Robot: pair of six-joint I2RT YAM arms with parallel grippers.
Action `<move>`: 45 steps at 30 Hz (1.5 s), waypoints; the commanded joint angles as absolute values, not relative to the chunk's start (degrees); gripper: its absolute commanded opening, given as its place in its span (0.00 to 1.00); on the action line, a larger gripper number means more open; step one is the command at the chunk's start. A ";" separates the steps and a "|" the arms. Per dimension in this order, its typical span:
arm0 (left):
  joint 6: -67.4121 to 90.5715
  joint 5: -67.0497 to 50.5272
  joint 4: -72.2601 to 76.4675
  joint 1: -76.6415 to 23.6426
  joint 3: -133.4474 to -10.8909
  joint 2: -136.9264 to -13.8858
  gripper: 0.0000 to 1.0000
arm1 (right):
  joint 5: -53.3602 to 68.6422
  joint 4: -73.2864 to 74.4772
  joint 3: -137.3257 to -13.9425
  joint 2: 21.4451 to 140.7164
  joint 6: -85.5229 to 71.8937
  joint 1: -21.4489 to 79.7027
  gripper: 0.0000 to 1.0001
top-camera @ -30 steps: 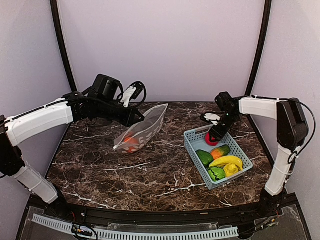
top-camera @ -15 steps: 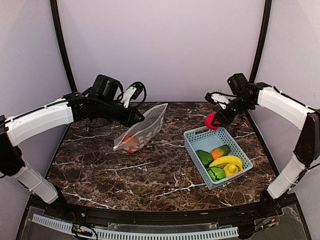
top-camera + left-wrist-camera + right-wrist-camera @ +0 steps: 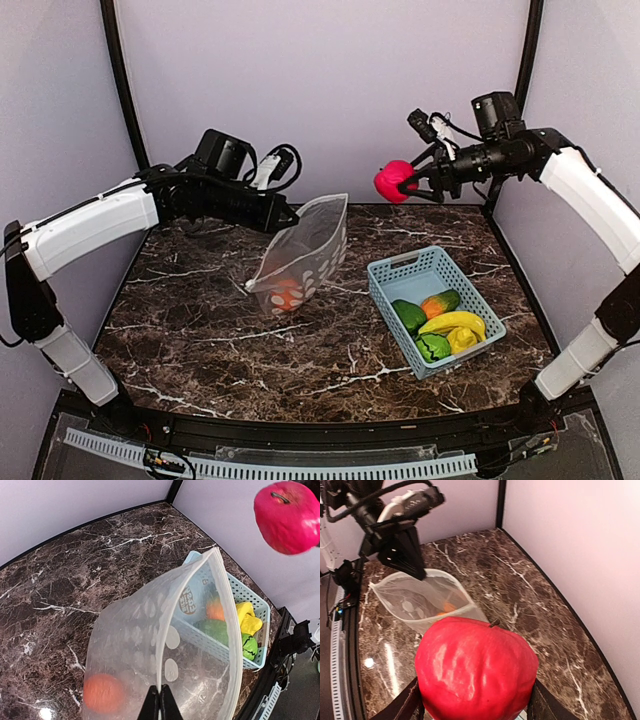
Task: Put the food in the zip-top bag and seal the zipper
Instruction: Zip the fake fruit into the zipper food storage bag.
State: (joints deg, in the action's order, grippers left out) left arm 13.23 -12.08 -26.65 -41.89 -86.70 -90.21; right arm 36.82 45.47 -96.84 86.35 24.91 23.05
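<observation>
Over the dark marble table [image 3: 200, 330], the left claw [image 3: 160, 702] is pinched shut on the mouth edge of the zip-top bag [image 3: 305, 250], which hangs open, its bottom on the table. It looks thin, limp and slippery, so the rim is the only sensible hold. The light-blue basket [image 3: 384, 298] holds bananas [image 3: 450, 322] and green pieces; its wall label is too blurred to read. High near the back wall, the right claw [image 3: 412, 181] grips the red apple [image 3: 393, 181] across its middle: light, hard, smooth, likely to roll. An orange ball [image 3: 286, 294] sits inside the bag. The zipper [image 3: 226, 610] gapes unsealed.
</observation>
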 commanded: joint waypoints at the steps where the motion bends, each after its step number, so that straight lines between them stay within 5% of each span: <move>1: 17.23 -14.70 -26.78 -41.87 -89.14 -90.91 0.01 | 44.57 41.76 -99.74 87.62 20.16 29.56 0.54; 10: 20.69 -17.41 -24.73 -42.27 -91.10 -92.84 0.01 | 44.46 39.77 -103.87 92.98 19.29 37.87 0.54; 36: 28.68 -17.66 -17.58 -42.28 -85.50 -88.27 0.01 | 34.29 34.27 -94.31 94.85 20.40 39.31 0.57; 45: 29.00 -17.39 -16.65 -42.28 -83.86 -88.14 0.01 | 27.57 35.97 -96.27 96.77 21.23 41.28 0.75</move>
State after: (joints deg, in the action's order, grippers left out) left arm 28.73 -17.32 -18.26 -42.02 -84.95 -90.76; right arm 32.08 36.42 -94.48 96.79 20.82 40.29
